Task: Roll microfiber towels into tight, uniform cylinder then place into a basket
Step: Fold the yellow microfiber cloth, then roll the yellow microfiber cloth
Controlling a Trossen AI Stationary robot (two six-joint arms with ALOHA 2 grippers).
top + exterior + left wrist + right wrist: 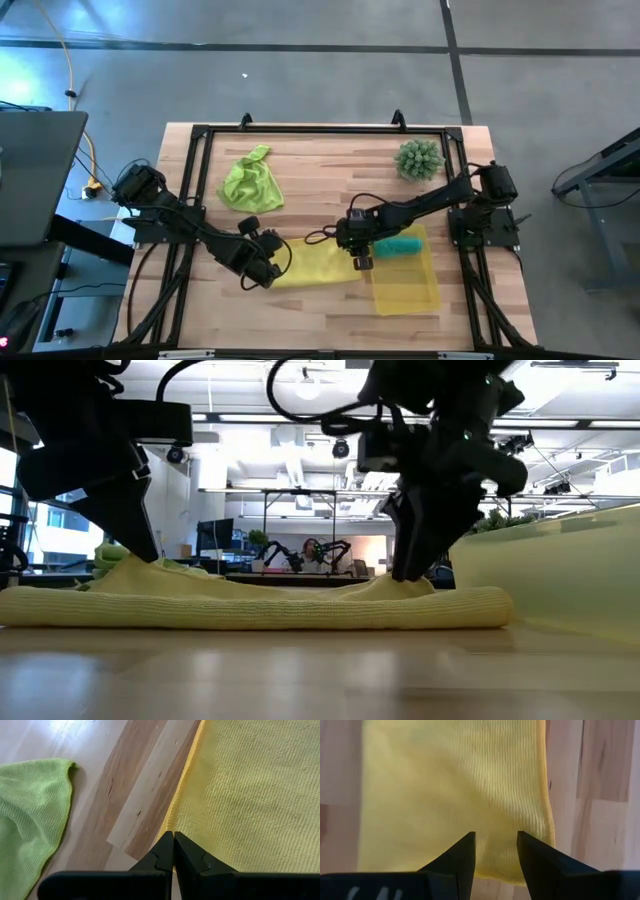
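The yellow towel (318,265) lies in a flat folded strip on the table, left to right, between my two grippers. My left gripper (173,840) is shut at the strip's left end (125,570). My right gripper (496,847) is open, with its fingers down on the strip's right end (400,585) beside the basket. The basket (410,285) stands at the near right, and the rolled teal towel (402,244) lies in its far part. The lime green towel (250,182) lies crumpled at the far left. My left gripper comes from above, slanting, and its shut fingertips meet at the yellow towel's long edge (167,827) near its left end. The cloth rises in a small peak (135,565) at the fingers. I cannot tell how many layers it has. The rest of the towel lies on the table. My right gripper points down with its fingers apart, and its fingertips (465,850) stand on the top face of the towel's right end (495,820). The fingers lie side by side across the strip. The cloth humps up slightly there (385,585) and the towel stays on the table.
A spiky green ball plant (418,158) stands at the far right. The basket's wall (560,575) rises close to the right of the towel. A black frame (320,128) runs round the tabletop. Bare wood shows in the far middle and along the near edge.
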